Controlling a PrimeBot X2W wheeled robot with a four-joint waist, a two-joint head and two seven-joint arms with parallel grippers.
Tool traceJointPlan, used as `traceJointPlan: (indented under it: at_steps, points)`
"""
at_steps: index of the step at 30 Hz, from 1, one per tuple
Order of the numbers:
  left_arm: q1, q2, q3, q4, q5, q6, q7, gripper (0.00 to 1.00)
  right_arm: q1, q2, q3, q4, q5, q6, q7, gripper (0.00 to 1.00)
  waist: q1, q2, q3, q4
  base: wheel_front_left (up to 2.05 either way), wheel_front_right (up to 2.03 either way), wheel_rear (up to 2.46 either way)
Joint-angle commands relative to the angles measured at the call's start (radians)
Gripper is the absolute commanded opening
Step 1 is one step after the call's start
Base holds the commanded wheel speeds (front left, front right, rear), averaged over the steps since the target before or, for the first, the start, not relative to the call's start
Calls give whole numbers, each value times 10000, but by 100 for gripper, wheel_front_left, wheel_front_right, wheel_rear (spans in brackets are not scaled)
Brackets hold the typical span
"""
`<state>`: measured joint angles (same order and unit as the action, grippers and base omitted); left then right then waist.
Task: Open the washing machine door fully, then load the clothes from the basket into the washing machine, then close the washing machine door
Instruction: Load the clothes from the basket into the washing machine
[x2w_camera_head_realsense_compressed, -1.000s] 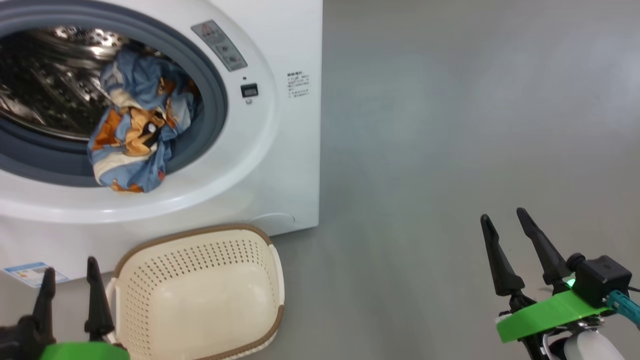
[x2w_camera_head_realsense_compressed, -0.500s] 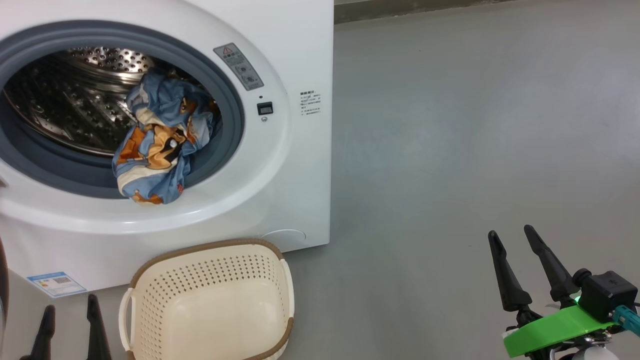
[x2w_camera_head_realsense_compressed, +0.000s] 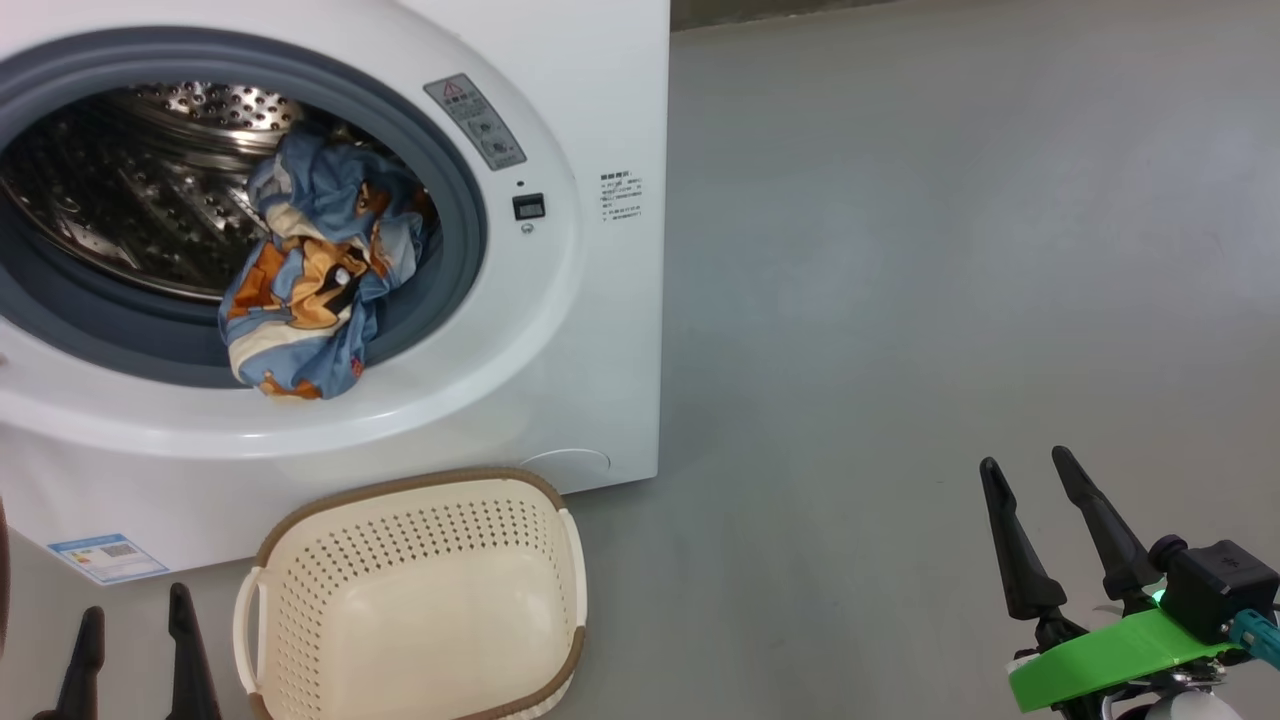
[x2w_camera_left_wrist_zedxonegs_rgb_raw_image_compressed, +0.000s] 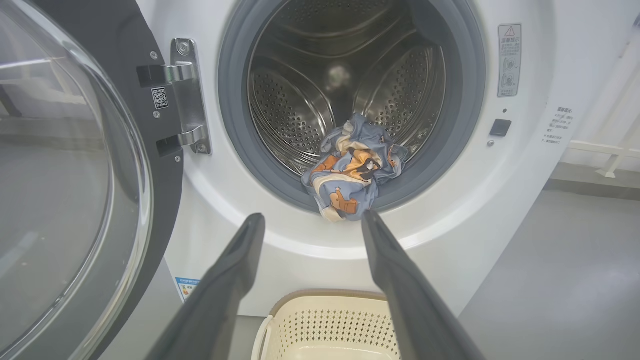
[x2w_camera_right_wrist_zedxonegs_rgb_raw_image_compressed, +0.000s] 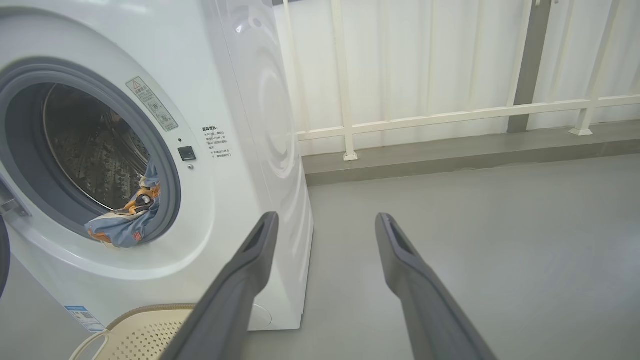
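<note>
The white washing machine (x2w_camera_head_realsense_compressed: 590, 330) stands with its drum exposed. Its black glass-windowed door (x2w_camera_left_wrist_zedxonegs_rgb_raw_image_compressed: 75, 190) is swung wide to the left in the left wrist view. The blue clothes (x2w_camera_head_realsense_compressed: 310, 270) with orange animals lie bunched in the drum mouth, one end draped over the grey gasket (x2w_camera_left_wrist_zedxonegs_rgb_raw_image_compressed: 452, 130); the clothes (x2w_camera_left_wrist_zedxonegs_rgb_raw_image_compressed: 352, 172) hang well ahead of my left fingertips. The cream basket (x2w_camera_head_realsense_compressed: 420, 600) sits on the floor before the machine with nothing inside. My left gripper (x2w_camera_head_realsense_compressed: 135, 605) is open at the lower left, beside the basket. My right gripper (x2w_camera_head_realsense_compressed: 1030, 465) is open over bare floor at the lower right.
Grey floor (x2w_camera_head_realsense_compressed: 900, 250) stretches to the right of the machine. A white railing (x2w_camera_right_wrist_zedxonegs_rgb_raw_image_compressed: 440, 117) and wall close off the far side in the right wrist view. A blue label sticker (x2w_camera_head_realsense_compressed: 105, 557) marks the machine's lower left front.
The head camera has tilted, shifting the whole picture; the machine and basket sit lower in the head view than a second ago. My left gripper shows lower in the frame. Clothes and basket stay put.
</note>
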<state>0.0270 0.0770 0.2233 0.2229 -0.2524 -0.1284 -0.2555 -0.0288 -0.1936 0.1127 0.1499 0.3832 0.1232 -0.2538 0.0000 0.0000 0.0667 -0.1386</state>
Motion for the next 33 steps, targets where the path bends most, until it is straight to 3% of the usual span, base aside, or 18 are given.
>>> traceJointPlan:
  at_steps: [1, 13, 24, 33]
  points:
    - [-248, 132, 322, -306, 63, -23, -63, 100, -139, -145, 137, -289, 75, 75, -80, 100, 0, 0, 61, -21, 0, 0, 0]
    - [-1554, 326, 78, 490, -440, -23, -63, 100, -784, 158, 191, -391, 51, 75, -80, 100, 0, 0, 1343, -170, 0, 0, 0]
    - [-4844, 1262, -389, 2804, -1045, -23, -63, 100, -2000, 558, 414, -509, -6, 75, -80, 100, 0, 0, 3282, -541, 0, 0, 0]
    - [-6713, 1874, -669, 4477, -1862, -23, -63, 100, -2607, 894, 523, -549, 14, 75, -80, 100, 0, 0, 4065, -1012, 0, 0, 0]
